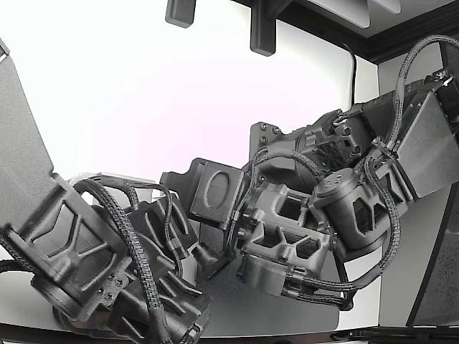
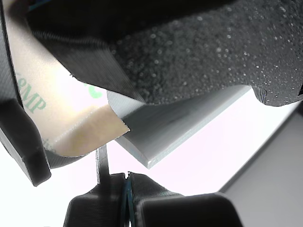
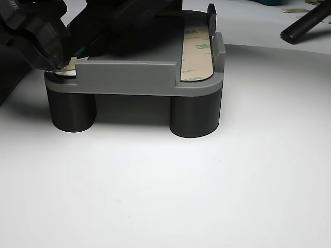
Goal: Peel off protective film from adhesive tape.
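In the other view, at the left, the black claw [image 3: 57,64] comes down onto the left end of a grey fixture [image 3: 129,77], and a small beige corner of protective film [image 3: 67,64] shows just at its tip; the claw seems clenched on this corner, but the jaws themselves are mostly hidden, so I cannot tell it for sure. The fixture stands on two dark round legs [image 3: 195,116] on the white desk [image 3: 207,196]. More to the right, in the right slot of the fixture, a strip of adhesive tape [image 3: 197,54] lies flat with its beige liner on it, with faint green letters printed on it. At the far right a dark rod [image 3: 305,23] rests on the desk, well apart from the fixture. In the wrist view, the film [image 2: 85,127] with green print is curled up away from a pale grey plate edge [image 2: 175,127], and a rough black pad [image 2: 203,52] presses from above. In the exterior view only the two dark arms [image 1: 287,215] are visible; the tape is hidden there.
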Robot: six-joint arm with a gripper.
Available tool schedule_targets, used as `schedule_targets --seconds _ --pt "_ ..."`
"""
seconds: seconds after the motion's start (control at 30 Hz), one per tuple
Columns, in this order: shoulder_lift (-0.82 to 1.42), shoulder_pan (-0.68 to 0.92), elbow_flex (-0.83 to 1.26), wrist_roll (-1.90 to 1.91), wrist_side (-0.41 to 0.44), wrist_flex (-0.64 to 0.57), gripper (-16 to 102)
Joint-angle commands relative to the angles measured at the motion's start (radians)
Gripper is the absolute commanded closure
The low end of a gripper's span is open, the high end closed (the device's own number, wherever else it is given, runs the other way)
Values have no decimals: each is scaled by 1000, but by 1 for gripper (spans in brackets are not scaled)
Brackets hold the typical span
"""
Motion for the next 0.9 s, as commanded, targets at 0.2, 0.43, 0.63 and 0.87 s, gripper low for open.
schedule_targets --seconds 0.2,0.43,0.63,0.87 --pt "2 9 -35 21 6 3 97" --pt "-6 12 -37 34 8 6 97" --pt "-8 14 -31 38 9 5 97" --pt "-23 15 -29 49 15 0 97"
